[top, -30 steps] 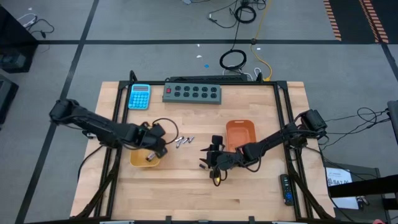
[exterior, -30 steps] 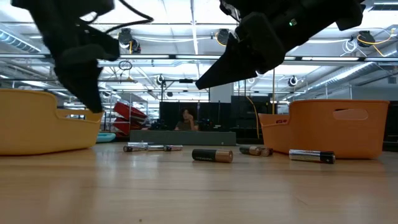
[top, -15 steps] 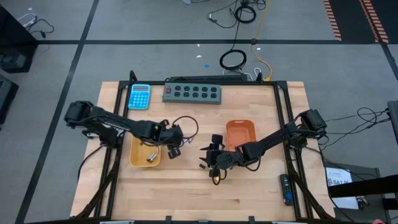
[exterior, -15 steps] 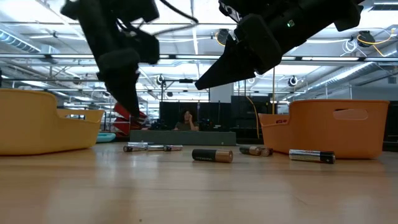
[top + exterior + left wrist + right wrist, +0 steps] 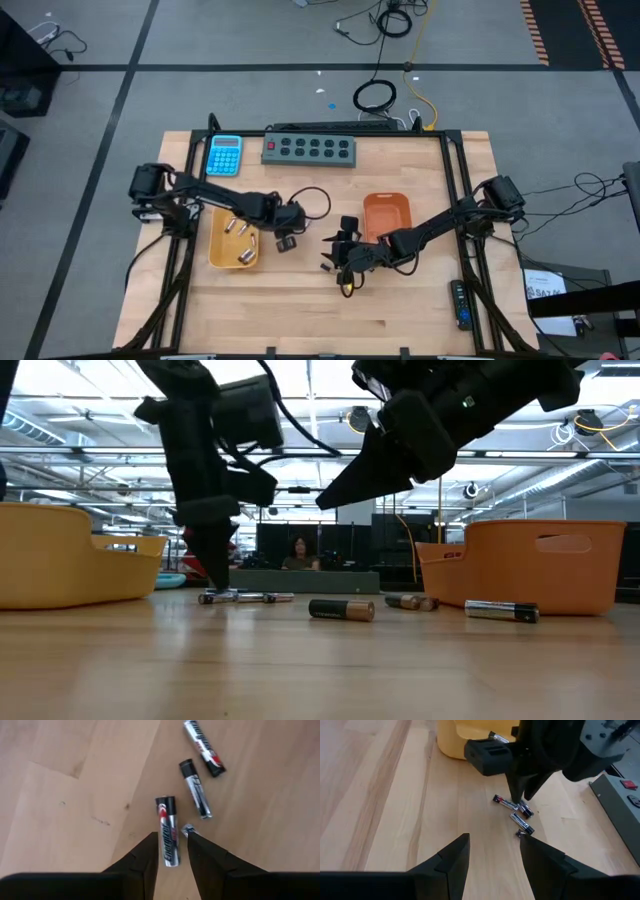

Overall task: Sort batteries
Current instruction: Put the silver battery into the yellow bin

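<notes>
At least four slim silver-and-black batteries lie loose on the wooden table. In the left wrist view they are the nearest battery (image 5: 167,832), a second (image 5: 196,787), a third (image 5: 204,747) and at least one more. My left gripper (image 5: 170,852) is open and low over the table, with one finger on each side of the nearest battery. In the high view it (image 5: 290,228) covers this cluster. My right gripper (image 5: 492,855) is open and hangs above the table mid-front (image 5: 335,252). Larger batteries (image 5: 342,609) (image 5: 502,611) lie on their sides near it.
The yellow tray (image 5: 218,255), with a few batteries in it, sits just left of my left gripper. The orange tray (image 5: 387,212) is right of centre. A blue calculator (image 5: 225,155) and a grey power strip (image 5: 310,149) lie along the far edge. A person shows in the room beyond the table.
My left gripper has travelled from above the yellow tray toward the table's right and come down over the loose slim batteries. The yellow tray it left behind now shows a few batteries in it.
</notes>
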